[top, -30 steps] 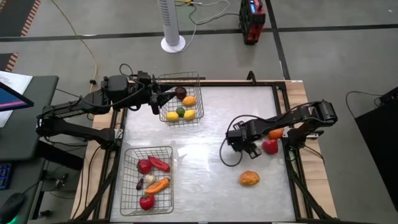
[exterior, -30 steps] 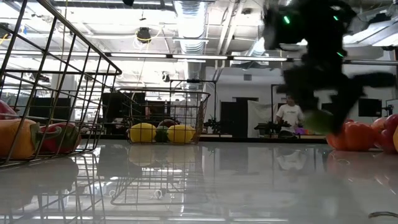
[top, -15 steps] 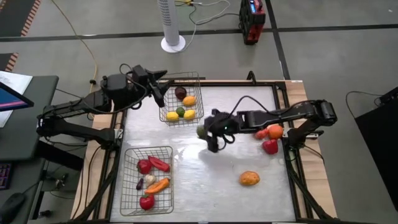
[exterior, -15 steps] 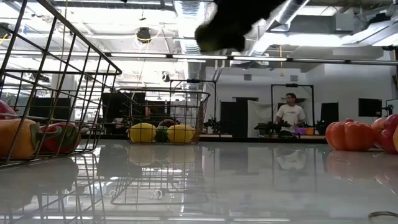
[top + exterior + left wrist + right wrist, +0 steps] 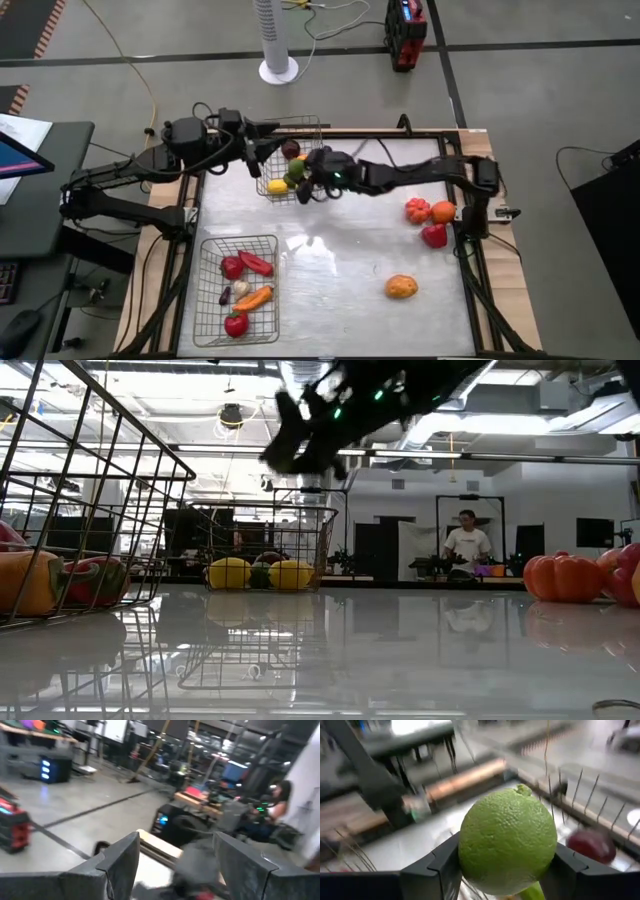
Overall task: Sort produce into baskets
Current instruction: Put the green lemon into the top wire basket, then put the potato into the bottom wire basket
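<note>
A green lime (image 5: 507, 842) sits between the fingers of my right gripper (image 5: 300, 178), which reaches from the table's right over the far wire basket (image 5: 318, 125). That basket holds yellow fruits (image 5: 277, 186) and a dark maroon one (image 5: 290, 150). My left gripper (image 5: 262, 155) stands open at the basket's left side, with nothing between its fingers (image 5: 120, 865). The near basket (image 5: 210, 250) holds red peppers and a carrot. Several pieces of produce (image 5: 417, 211) lie on the table at the right. My right gripper pinches the lime by its two opposite sides (image 5: 466, 855) between its two fingers (image 5: 432, 870). The fingers come from the table's right, nearly level and slanting a little down. The lime is lifted clear, above the far basket's right half.
An orange-red ribbed fruit (image 5: 417, 211), an orange one (image 5: 443, 211) and a red pepper (image 5: 434, 236) lie near the right edge. An orange-yellow fruit (image 5: 401, 287) lies nearer the front. The table's middle (image 5: 340, 250) is bare. A person stands far behind the table (image 5: 466, 540).
My right gripper has carried the lime from the table's right side toward the far left, rising and rolling its wrist, and now stands over the far basket. The lime has stayed in its hold.
</note>
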